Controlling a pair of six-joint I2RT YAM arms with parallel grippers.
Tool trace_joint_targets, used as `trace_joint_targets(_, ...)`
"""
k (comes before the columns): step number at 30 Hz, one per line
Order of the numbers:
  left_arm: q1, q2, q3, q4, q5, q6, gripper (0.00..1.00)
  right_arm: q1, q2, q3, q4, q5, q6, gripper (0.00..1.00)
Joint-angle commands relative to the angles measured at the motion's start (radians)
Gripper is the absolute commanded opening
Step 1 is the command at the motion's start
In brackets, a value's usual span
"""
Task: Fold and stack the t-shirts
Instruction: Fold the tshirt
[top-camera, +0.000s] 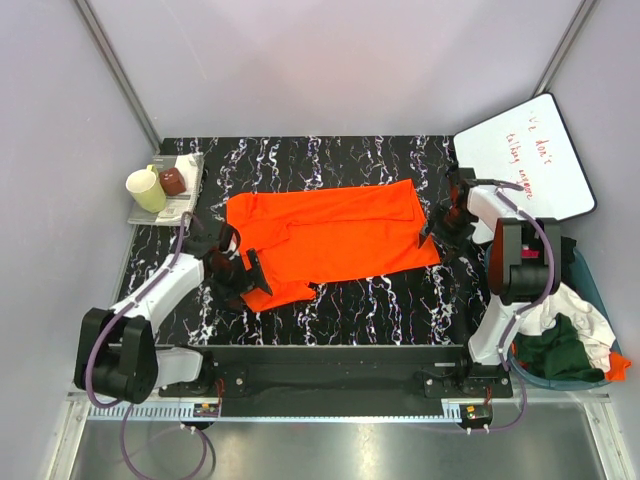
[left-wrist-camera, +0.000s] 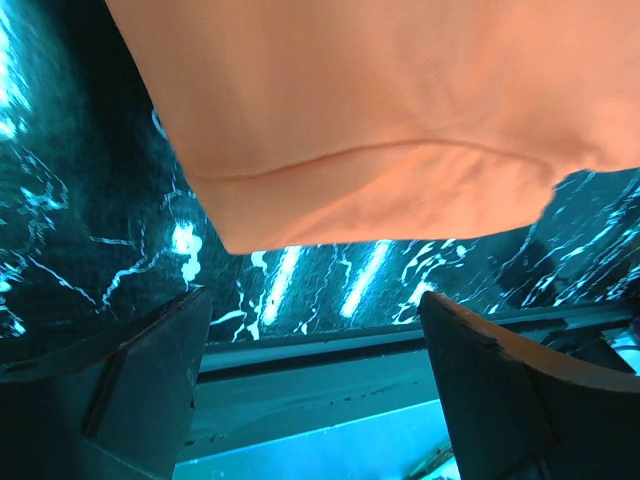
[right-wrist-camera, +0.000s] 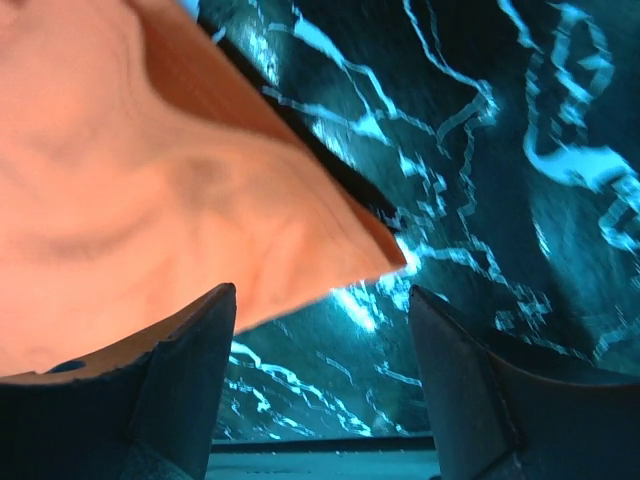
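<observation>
Orange t-shirt (top-camera: 335, 235) lies flat along the middle of the bench (top-camera: 400, 300), apparently folded once lengthwise; further folds remain, in my judgement. No stack is begun. The other t-shirts (top-camera: 565, 335) sit heaped in the basket (top-camera: 600, 295) on my right. My left hand (top-camera: 243, 270) is at the shirt's near left corner, fingers apart and holding nothing. My right hand (top-camera: 440, 232) is at its right edge, also apart.

Black marbled table (top-camera: 340, 300): orange t-shirt (top-camera: 330, 235) lies spread out mid-table, long side left to right, near-left corner rumpled. Grey tray (top-camera: 190, 175) at far-left corner, white board (top-camera: 530, 155) at far-right corner.
</observation>
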Motion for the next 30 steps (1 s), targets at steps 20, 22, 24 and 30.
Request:
trace_joint_targets(20, -0.161, 0.249, 0.009, 0.126, -0.141, -0.090, 0.14, 0.005, 0.063, -0.014, 0.118, -0.241, -0.029, 0.00)
trace_joint_targets(22, -0.161, 0.276, 0.037, 0.126, -0.154, -0.072, 0.00, 0.005, 0.046, -0.009, 0.112, -0.263, -0.031, 0.00)
trace_joint_targets(24, -0.161, 0.280, 0.058, 0.120, -0.155, -0.060, 0.00, 0.005, 0.020, -0.004, 0.109, -0.284, -0.035, 0.00)
trace_joint_targets(30, -0.162, 0.155, 0.170, 0.019, -0.152, -0.032, 0.00, 0.005, -0.060, 0.015, 0.080, -0.312, -0.070, 0.00)
